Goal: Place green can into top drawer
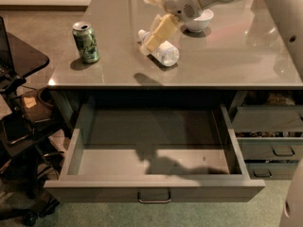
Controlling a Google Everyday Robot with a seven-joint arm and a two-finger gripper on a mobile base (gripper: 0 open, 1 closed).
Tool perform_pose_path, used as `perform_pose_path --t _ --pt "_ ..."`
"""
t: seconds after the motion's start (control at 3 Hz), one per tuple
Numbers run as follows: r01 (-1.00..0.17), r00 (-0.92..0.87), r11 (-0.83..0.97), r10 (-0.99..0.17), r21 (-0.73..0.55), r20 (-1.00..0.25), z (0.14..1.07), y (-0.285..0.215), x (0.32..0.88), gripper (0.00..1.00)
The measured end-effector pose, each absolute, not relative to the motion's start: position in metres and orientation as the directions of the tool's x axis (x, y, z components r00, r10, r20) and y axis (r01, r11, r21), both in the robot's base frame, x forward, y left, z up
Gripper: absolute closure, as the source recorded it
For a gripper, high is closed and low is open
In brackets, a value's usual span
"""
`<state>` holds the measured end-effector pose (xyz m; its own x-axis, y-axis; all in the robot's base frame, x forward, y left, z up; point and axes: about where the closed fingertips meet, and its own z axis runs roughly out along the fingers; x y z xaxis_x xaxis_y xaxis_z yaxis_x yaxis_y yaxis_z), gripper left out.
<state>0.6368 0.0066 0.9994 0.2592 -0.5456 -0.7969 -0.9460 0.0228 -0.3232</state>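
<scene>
The green can [86, 42] stands upright on the grey tabletop [227, 60] near its left front corner. The top drawer [151, 186] is pulled fully out below the table edge, its grey interior bare and its metal bar handle [154, 196] at front centre. My gripper [145, 22] hangs above the table's middle, over the clear bottle and to the right of the can. It is open and holds nothing; one pale finger [158, 31] points down-left, the other sits higher at the top edge.
A clear plastic bottle [163, 52] lies on its side mid-table under the gripper. A white bowl [199, 20] stands behind it. Narrower grey drawers [270, 136] are at the right. Dark furniture and a chair base [19, 126] crowd the left.
</scene>
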Motion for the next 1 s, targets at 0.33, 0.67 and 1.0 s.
perform_pose_path --t 0.33,0.67,1.0 --pt "-0.938 0.312 -0.008 -0.458 -0.347 -0.832 1.001 0.066 0.639 0.00" --pt "-0.938 0.312 -0.008 -0.458 -0.347 -0.832 1.001 0.067 0.639 0.00" --pt "-0.931 0.325 0.002 -0.454 -0.366 -0.830 0.999 0.082 0.659 0.00"
